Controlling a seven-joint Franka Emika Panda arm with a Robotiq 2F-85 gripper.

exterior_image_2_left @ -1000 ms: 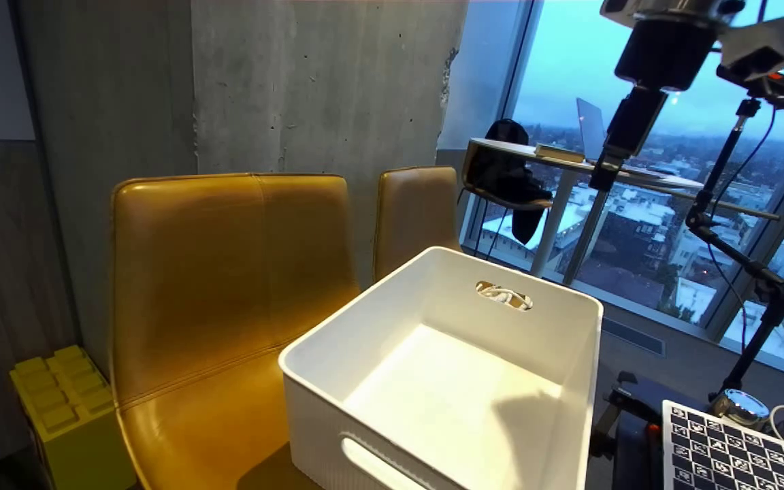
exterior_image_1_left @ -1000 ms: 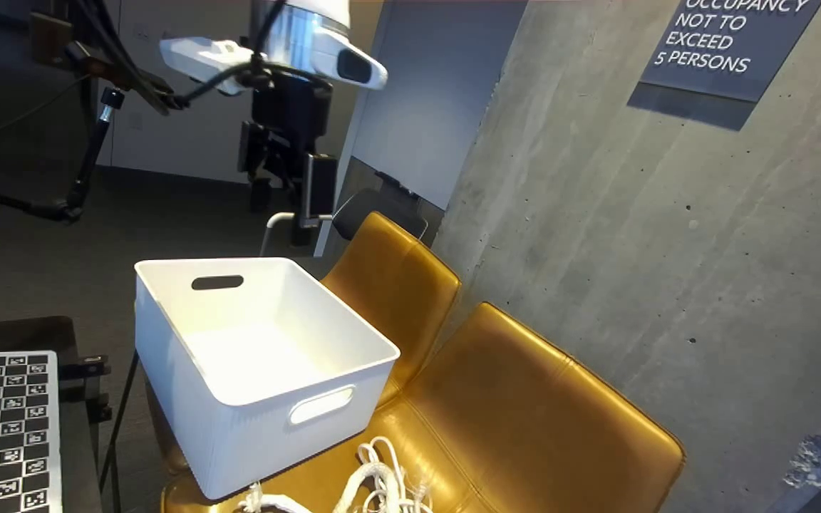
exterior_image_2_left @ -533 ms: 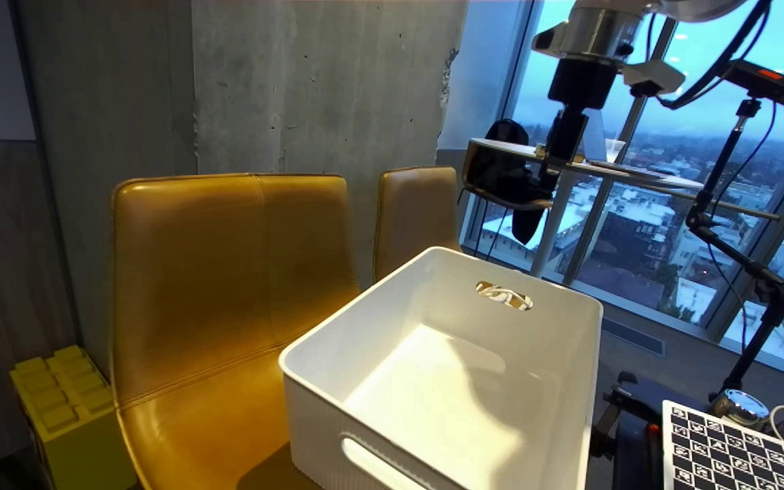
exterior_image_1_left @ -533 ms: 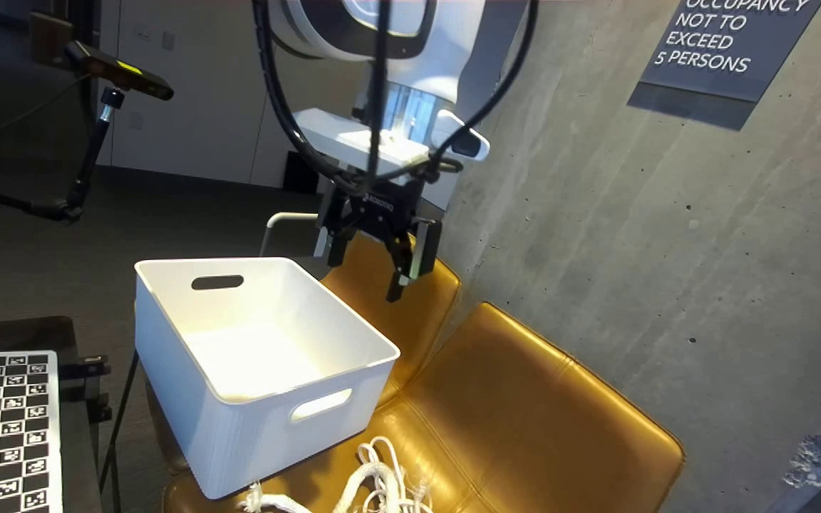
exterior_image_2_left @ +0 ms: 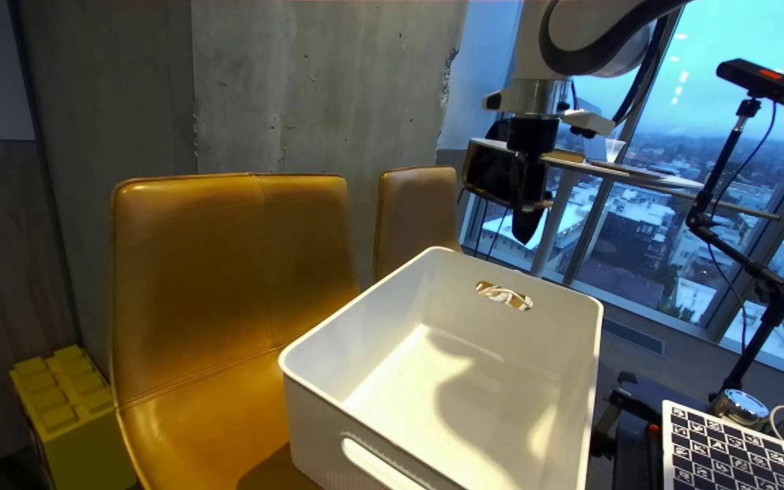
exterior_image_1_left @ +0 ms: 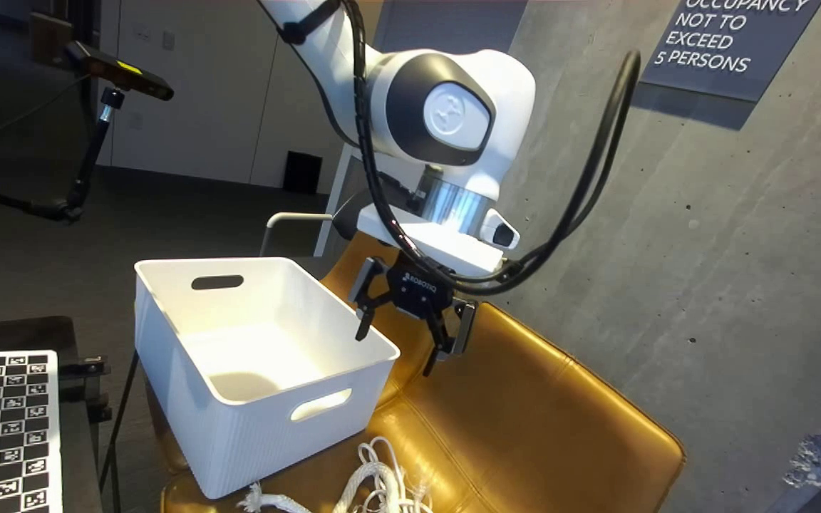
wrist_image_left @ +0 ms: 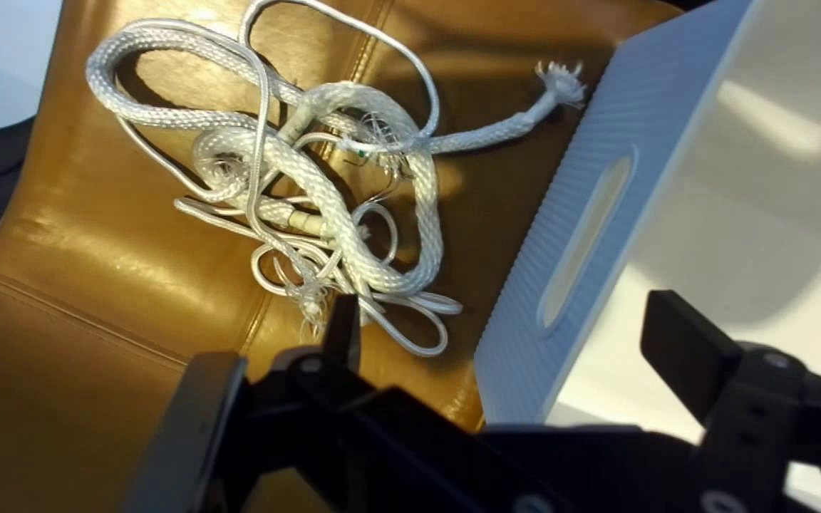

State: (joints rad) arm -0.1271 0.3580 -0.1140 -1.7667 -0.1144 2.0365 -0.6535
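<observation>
My gripper [wrist_image_left: 503, 306] stands open, its black fingers wide apart with nothing between them. In an exterior view the gripper [exterior_image_1_left: 395, 353] hangs above the right rim of a white plastic bin [exterior_image_1_left: 261, 449] that has handle slots. Seen from the wrist, one finger lies over the bin's inside and the other over the chair side; the bin wall [wrist_image_left: 524, 342] passes between them, lower down. A tangled bundle of white rope [wrist_image_left: 425, 214] with frayed ends lies on the tan chair seat [wrist_image_left: 97, 235] beside the bin. In the exterior views the bin's inside is bare.
Tan chair backs [exterior_image_1_left: 539, 413] rise beside the bin, before a concrete wall [exterior_image_1_left: 667, 235]. A checkered board [exterior_image_1_left: 4, 427] lies on a dark stand at the other side. A camera on a stand [exterior_image_2_left: 770, 85] and a high table [exterior_image_2_left: 637, 173] stand farther back. A yellow box [exterior_image_2_left: 65, 422] sits low down.
The arm has swung across and come down, bringing the gripper lower and closer to the bin's rim. Its jaws have stayed open. Bin and rope have not moved.
</observation>
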